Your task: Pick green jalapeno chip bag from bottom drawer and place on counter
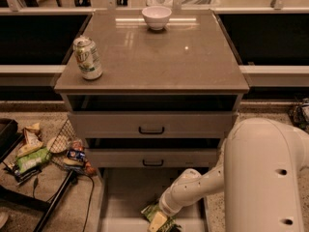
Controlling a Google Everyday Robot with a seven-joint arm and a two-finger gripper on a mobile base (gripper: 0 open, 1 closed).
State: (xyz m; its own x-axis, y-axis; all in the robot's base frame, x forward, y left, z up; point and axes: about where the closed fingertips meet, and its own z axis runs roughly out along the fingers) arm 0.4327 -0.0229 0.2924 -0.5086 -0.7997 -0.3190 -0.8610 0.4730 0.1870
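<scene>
Gripper (158,221) low in the bottom drawer (123,192) at the green jalapeno chip bag (150,210), its hold impossible to tell; the glossy bag may slip

The surface (154,57) is found at the top of the cabinet. A can (88,58) is placed on it near the front left corner. A bowl (156,17) is set at the back edge, about in the middle, well apart from the can. Under the surface two shallow drawers are stacked, the upper drawer (151,124) above the middle drawer (152,157). Below them the bottom drawer (125,197) is pulled out toward the camera. The chip bag (150,210) is lying in it, near the front, right of the middle. The gripper (158,221) is located over the near end of the bag, and the arm (193,190) is extended in from the right. Snack packets (34,151) are scattered on the floor left of the cabinet.
</scene>
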